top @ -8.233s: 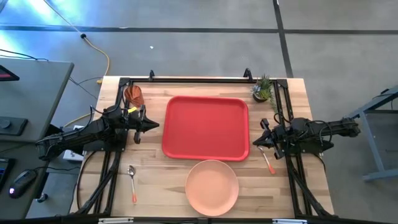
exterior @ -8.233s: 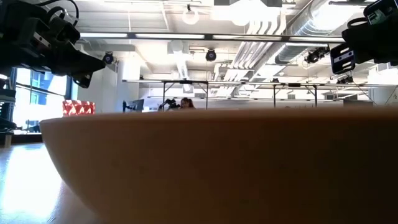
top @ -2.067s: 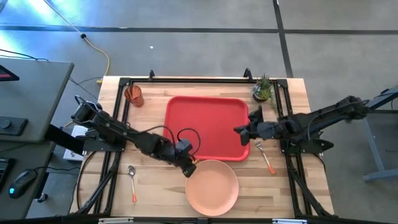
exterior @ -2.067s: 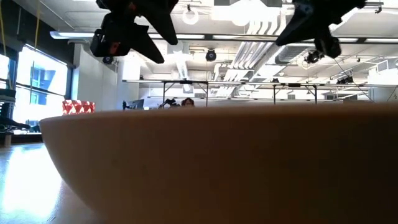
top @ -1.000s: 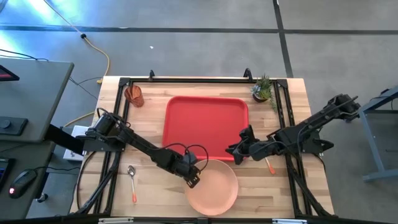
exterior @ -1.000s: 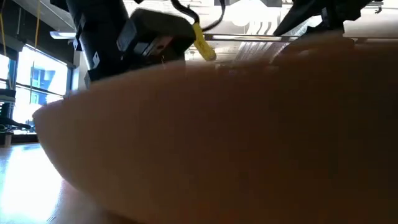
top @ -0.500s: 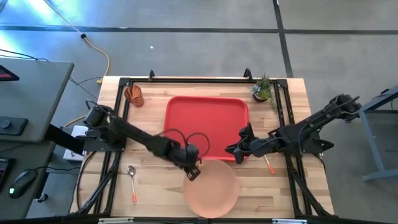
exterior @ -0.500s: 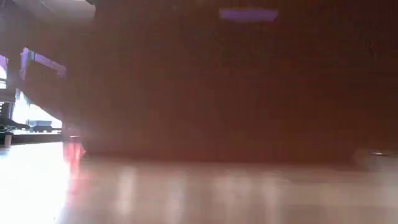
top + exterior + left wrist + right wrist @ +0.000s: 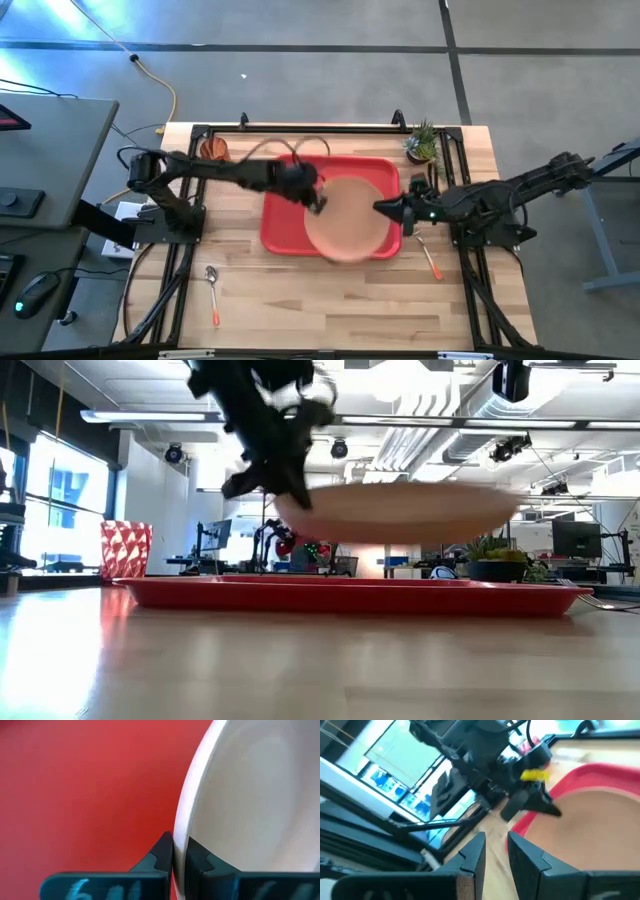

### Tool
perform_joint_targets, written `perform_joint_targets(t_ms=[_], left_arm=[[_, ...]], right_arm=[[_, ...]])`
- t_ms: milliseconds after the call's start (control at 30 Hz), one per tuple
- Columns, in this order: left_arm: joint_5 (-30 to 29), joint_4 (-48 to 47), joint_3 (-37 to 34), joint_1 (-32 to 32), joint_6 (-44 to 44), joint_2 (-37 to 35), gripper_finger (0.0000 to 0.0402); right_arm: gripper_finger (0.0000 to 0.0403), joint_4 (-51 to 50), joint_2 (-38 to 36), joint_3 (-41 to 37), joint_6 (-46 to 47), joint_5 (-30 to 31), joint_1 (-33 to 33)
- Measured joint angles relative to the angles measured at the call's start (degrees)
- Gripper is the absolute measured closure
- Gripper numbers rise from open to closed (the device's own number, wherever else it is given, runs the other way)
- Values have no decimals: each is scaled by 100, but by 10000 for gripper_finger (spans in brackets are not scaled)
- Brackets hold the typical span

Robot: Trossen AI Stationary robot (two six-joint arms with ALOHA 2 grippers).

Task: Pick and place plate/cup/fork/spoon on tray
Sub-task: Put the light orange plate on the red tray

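Note:
The peach-orange plate (image 9: 350, 222) hangs over the near right part of the red tray (image 9: 285, 225), clear of it in the low view (image 9: 400, 510). My left gripper (image 9: 318, 203) is shut on the plate's left rim. My right gripper (image 9: 380, 207) stands well above the plate's right rim, its fingers (image 9: 496, 845) slightly apart with nothing between them. The cup (image 9: 212, 148) stands at the far left, partly behind my left arm. The spoon (image 9: 213, 290) lies near left and the fork (image 9: 430, 255) lies right of the tray. My left gripper pinches the plate's rim (image 9: 180, 832) between its two fingers, one on the inner face and one on the outer. It comes at the rim from the table's left, slanting down. The plate hangs about level, lifted clear above the tray (image 9: 350, 595). My right gripper is well above the plate's right rim (image 9: 372, 212) and does not touch it.
A small green potted plant (image 9: 422, 143) stands at the far right corner. Black frame rails (image 9: 190, 200) run along both sides of the table. Bare wood (image 9: 340, 310) lies between the tray and the near edge.
My left gripper has lifted the plate off the table near its front edge and carried it toward the far edge, over the tray. The plate is now clear of the wood and about level. My right gripper has risen and gone toward the far edge, well above the plate's right rim.

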Motion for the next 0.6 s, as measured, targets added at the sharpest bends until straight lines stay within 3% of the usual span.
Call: perform_joint_targets(t_ms=[133,267,433,600], left_arm=[[-122,75,-4,569,221,222,394],[199,276,0,903,372,534,394],[620,338,11,999,419,970,394],[749,253,15,1000,471,1202,392]], right_arm=[[332,-359,-140,0,-218,-9,-286],[332,-888,-130,0,-227,-25,-594],[332,-1467,-81,0,-501,-37,-959],[332,-1380,-59,0,-1391,-103,-1169]])
